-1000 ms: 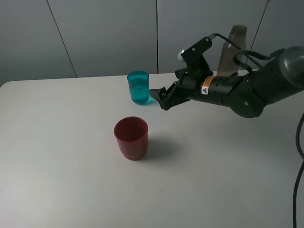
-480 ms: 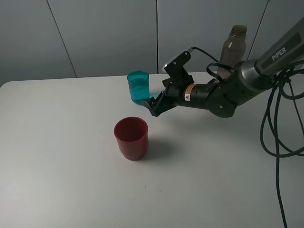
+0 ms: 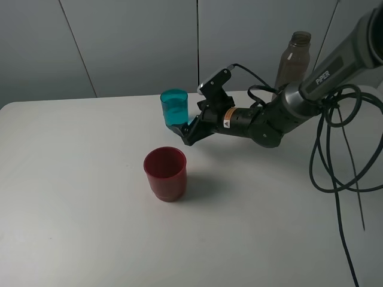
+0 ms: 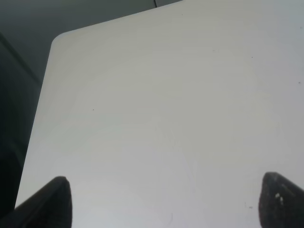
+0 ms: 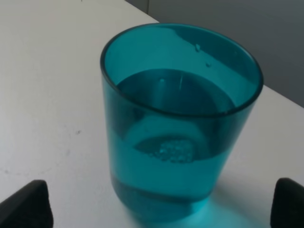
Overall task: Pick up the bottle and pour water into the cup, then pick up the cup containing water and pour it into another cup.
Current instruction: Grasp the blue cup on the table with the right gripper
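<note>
The cup point(image 3: 174, 106), a translucent teal tumbler holding water, stands upright at the back of the white table point(image 3: 90, 209). My right gripper point(image 3: 184, 133) is low at its base, reaching in from the right, open. In the right wrist view the cup point(image 5: 180, 118) fills the middle, and the right gripper point(image 5: 156, 206) has both dark fingertips point(image 5: 26, 204) wide apart and clear of its sides. The red cup point(image 3: 166, 173) stands upright nearer the front. The bottle point(image 3: 293, 60) stands at the back right behind the arm. My left gripper point(image 4: 166, 202) hangs open over bare table.
The right arm's black cables point(image 3: 335, 149) loop over the table's right side. A grey wall point(image 3: 119, 42) runs behind the table. The left wrist view shows the table's rounded corner point(image 4: 59, 40) with a dark drop beyond it.
My right arm has slid left and lower toward the teal cup, bringing its open fingers up to the cup's base. The cups and bottle have not moved.
</note>
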`<state>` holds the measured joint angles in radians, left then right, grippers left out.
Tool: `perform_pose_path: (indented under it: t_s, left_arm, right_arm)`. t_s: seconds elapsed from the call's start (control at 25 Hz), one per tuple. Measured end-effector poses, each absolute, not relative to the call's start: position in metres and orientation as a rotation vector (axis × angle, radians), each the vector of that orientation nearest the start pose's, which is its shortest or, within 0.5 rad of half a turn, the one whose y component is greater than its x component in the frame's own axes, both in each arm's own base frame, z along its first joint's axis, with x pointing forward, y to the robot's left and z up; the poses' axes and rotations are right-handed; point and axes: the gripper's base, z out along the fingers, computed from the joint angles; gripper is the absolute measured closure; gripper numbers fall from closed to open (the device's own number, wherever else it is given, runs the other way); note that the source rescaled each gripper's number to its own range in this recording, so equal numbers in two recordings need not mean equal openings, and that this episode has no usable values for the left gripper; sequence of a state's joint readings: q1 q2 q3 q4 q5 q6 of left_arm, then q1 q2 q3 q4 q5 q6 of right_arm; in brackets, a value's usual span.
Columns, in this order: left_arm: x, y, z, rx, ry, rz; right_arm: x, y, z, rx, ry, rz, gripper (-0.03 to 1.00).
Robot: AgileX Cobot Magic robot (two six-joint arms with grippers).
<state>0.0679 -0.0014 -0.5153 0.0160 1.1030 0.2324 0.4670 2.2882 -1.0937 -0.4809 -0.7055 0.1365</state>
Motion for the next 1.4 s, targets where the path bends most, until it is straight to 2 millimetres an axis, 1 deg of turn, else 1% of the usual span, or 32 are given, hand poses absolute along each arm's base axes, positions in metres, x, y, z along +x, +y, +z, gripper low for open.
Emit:
perform_pose_path:
  t_s: [0.32, 0.6, 1.04, 1.28, 1.4]
  left_arm:
    - [-0.009, 0.001, 0.278, 0.169, 2.069, 0.203]
    - [-0.009, 0.001, 0.278, 0.169, 2.069, 0.203]
    - [-0.009, 0.001, 0.278, 0.169, 2.069, 0.203]
    - [-0.009, 0.001, 0.278, 0.169, 2.069, 0.203]
    - [-0.009, 0.001, 0.278, 0.169, 2.069, 0.203]
  right_arm:
    - [0.377, 0.221, 0.046, -0.87, 1.827, 0.471, -0.03]
    - [0.386, 0.226, 0.046, -0.861, 1.799, 0.473, -0.03]
    - [0.399, 0.235, 0.039, -0.828, 1.792, 0.517, -0.03]
    - [0.398, 0.25, 0.032, -0.844, 1.763, 0.551, -0.03]
    - [0.401, 0.254, 0.031, -0.843, 1.752, 0.555, -0.03]
